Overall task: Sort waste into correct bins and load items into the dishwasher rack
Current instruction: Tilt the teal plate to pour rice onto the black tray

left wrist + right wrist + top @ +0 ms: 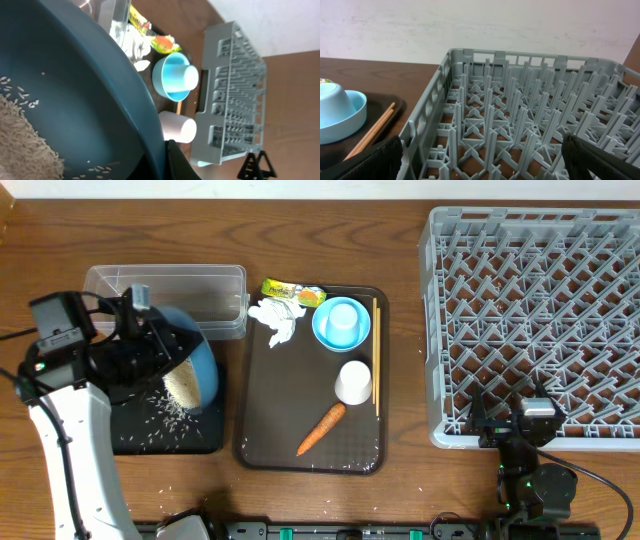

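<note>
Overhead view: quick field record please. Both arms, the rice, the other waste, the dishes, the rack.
left arm: left fingers shut on the rim of the dark-blue bowl, tilted over the black tray
rice: heaped at the bowl's low side, loose grains on the black tray
clear tub: behind the black tray
brown serving tray: tissue, carrot, light-blue cup, whitish cup, chopsticks; wrapper at its far edge
rack: no dishes in it
right arm: right fingers open, holding nothing, at the rack's near edge
</note>
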